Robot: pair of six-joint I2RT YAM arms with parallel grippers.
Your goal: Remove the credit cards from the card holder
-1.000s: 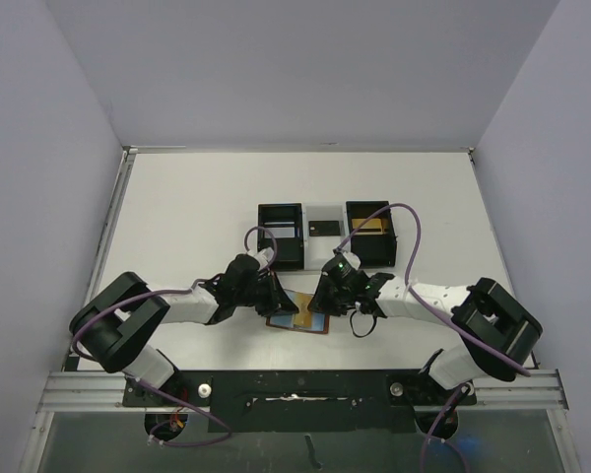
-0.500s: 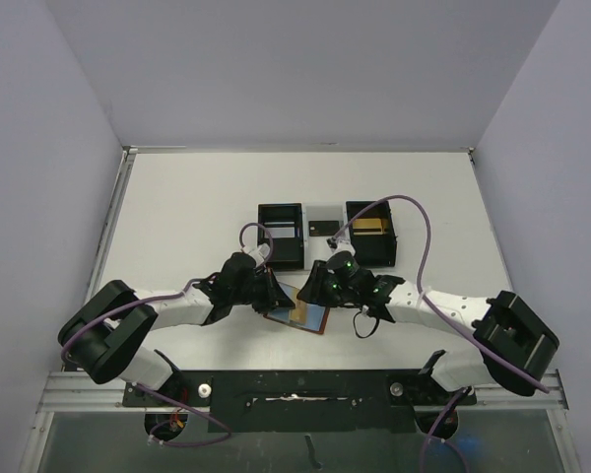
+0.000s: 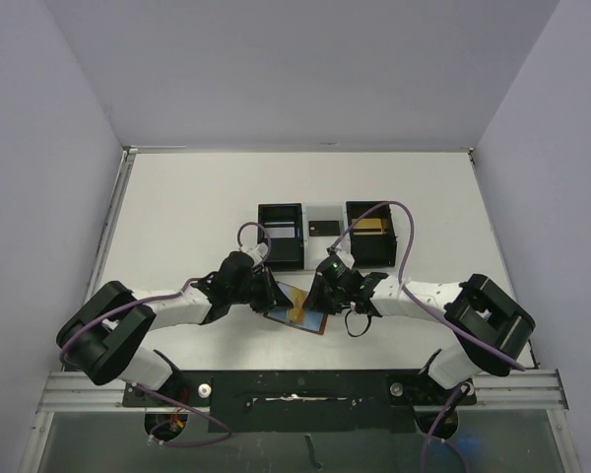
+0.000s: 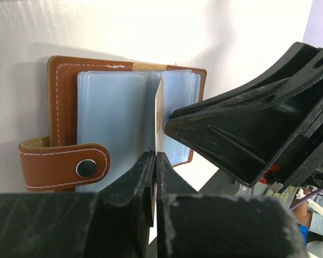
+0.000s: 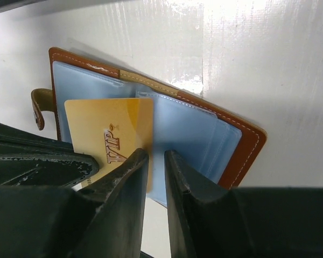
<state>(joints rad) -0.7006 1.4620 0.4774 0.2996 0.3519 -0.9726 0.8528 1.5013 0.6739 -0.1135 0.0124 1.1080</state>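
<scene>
The card holder (image 3: 313,322) lies open on the table between both arms, brown leather (image 4: 62,102) with blue-grey pockets and a snap tab (image 4: 64,167). One gold credit card (image 5: 105,126) marked VIP sticks out of a pocket and stands edge-on (image 4: 160,113) in the left wrist view. My left gripper (image 4: 155,156) is shut on that card's near end. My right gripper (image 5: 157,156) is narrowly closed over a blue pocket leaf of the holder (image 5: 242,145), with the card's far edge in the gap. From above, the left gripper (image 3: 272,299) and right gripper (image 3: 315,299) nearly touch over the card (image 3: 299,307).
A black-and-white three-compartment tray (image 3: 281,209) stands just behind the holder. Another gold card (image 3: 371,227) lies in its right compartment and a small black card (image 3: 323,227) in the middle one. Purple cables loop over both arms.
My right gripper opened a little, shifted along the holder and closed again. More of the gold card shows out of the pocket now. The left gripper stayed shut.
</scene>
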